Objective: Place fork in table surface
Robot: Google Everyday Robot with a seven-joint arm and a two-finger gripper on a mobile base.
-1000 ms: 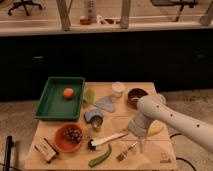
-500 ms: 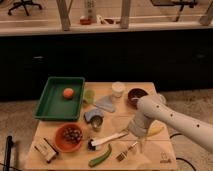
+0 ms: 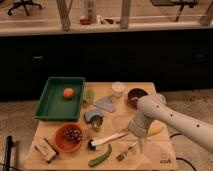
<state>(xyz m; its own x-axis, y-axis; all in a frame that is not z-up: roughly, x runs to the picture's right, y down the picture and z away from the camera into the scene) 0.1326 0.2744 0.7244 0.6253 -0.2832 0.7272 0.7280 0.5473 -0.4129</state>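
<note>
Tan counter (image 3: 150, 92) bears the fork (image 3: 127, 150); claw (image 3: 140, 145) beside it, grip unclear; next, probably grasp the fork.

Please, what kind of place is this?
Probably an office or lab: office chair behind glass partition, wooden table surface staged with fork, green tray. Gripper hangs over the fork.

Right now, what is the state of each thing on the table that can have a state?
fork: lying flat on the table surface, beside the green vegetable.
gripper: low over the table, right at the fork's handle end.
green tray: holds one orange fruit.
orange bowl: filled with dark pieces.
white-handled utensil: lying flat.
white cup: upright.
</note>
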